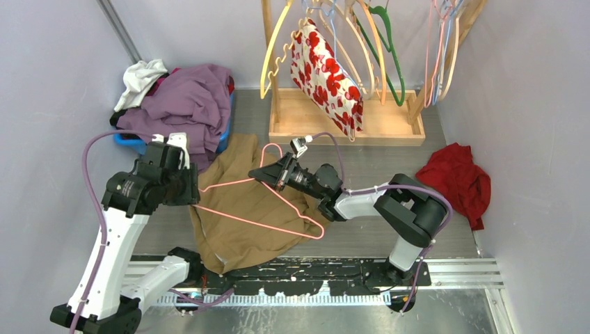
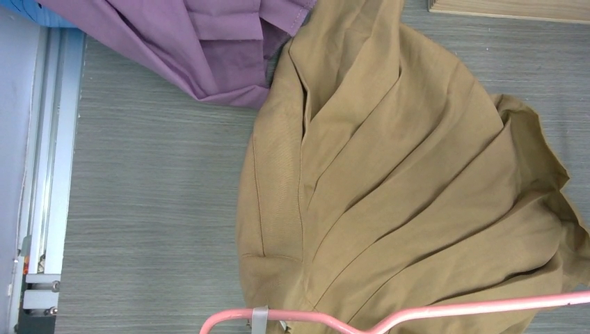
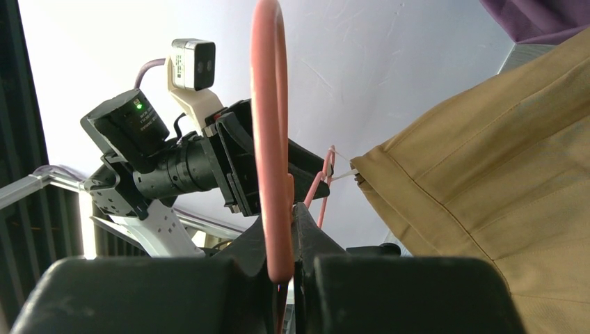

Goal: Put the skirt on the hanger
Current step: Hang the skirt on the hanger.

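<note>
The tan skirt (image 1: 236,236) lies spread on the table between the arms, and it fills the middle and right of the left wrist view (image 2: 403,174). A thin pink hanger (image 1: 264,219) is held above it. My right gripper (image 1: 264,175) is shut on the hanger's neck; the hook (image 3: 268,104) rises between its fingers (image 3: 289,209). My left gripper (image 1: 193,193) sits at the hanger's left end. Its own view shows no fingers, only the pink bar (image 2: 445,308) with a grey clip (image 2: 259,316). In the right wrist view a skirt (image 3: 501,209) corner meets that end of the hanger.
A wooden rack (image 1: 348,125) at the back holds several hangers and a red-flowered garment (image 1: 327,76). A blue bin with purple clothes (image 1: 188,104) stands at back left, close to the left arm. A red garment (image 1: 456,177) lies at the right. Walls close in on both sides.
</note>
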